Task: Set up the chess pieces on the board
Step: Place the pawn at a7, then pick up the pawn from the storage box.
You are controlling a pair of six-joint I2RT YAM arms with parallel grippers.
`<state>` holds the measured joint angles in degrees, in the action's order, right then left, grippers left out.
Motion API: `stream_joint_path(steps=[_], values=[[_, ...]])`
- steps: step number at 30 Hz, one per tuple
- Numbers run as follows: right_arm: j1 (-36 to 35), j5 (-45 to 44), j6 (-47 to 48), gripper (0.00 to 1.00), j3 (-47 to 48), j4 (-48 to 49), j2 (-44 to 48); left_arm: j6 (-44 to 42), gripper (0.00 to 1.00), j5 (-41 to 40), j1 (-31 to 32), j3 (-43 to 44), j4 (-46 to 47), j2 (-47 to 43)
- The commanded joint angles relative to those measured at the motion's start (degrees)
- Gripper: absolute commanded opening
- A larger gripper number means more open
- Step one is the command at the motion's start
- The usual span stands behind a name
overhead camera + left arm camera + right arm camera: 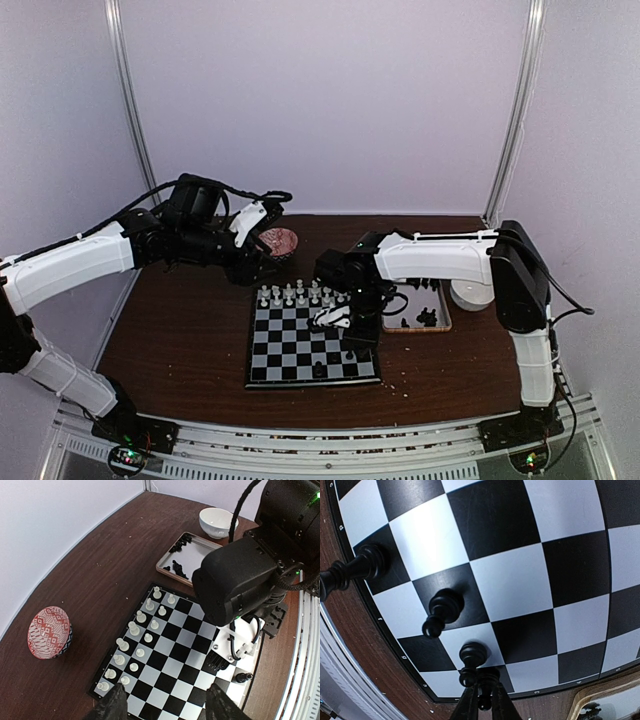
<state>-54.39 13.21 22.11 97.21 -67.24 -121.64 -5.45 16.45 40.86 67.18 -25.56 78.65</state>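
Near board's (510, 580) right edge, right gripper (482, 705) pinches black piece (484, 687); best seated upright, mid-square; left gripper (166, 692) gapes, empty.

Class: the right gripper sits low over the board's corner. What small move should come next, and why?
Probably ease the right gripper open: it is pinching a black piece low over the board near its corner, beside three black pieces already standing.

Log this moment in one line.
left fingers: open, empty | right fingers: shut on black piece, board edge | white pieces: two rows placed | tray: holds black pieces
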Motion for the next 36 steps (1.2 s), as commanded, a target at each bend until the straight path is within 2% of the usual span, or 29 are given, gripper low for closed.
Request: stream_joint_path(steps=[1, 8, 18, 29, 36], values=[[-0.3, -1.2, -0.4, 0.15, 0.0, -0.1, -1.0, 0.5, 0.55, 0.3, -0.4, 0.8, 0.9, -0.3], [-0.2, -2.6, -0.3, 0.21, 0.5, -0.8, 2.1, 0.4, 0.55, 0.2, -0.4, 0.8, 0.9, -0.5], [2.4, -5.0, 1.7, 0.32, -2.3, -1.9, 12.2, 0.4, 0.55, -0.4, -0.4, 0.8, 1.0, -0.3], [18.7, -4.6, 1.1, 0.30, -10.1, 4.0, 17.9, 0.5, 0.55, -0.1, -0.4, 0.9, 1.0, 0.1], [24.7, -5.0, 0.5, 0.30, -13.5, 7.8, 18.6, 0.6, 0.55, -0.2, -0.4, 0.9, 1.0, 0.5]])
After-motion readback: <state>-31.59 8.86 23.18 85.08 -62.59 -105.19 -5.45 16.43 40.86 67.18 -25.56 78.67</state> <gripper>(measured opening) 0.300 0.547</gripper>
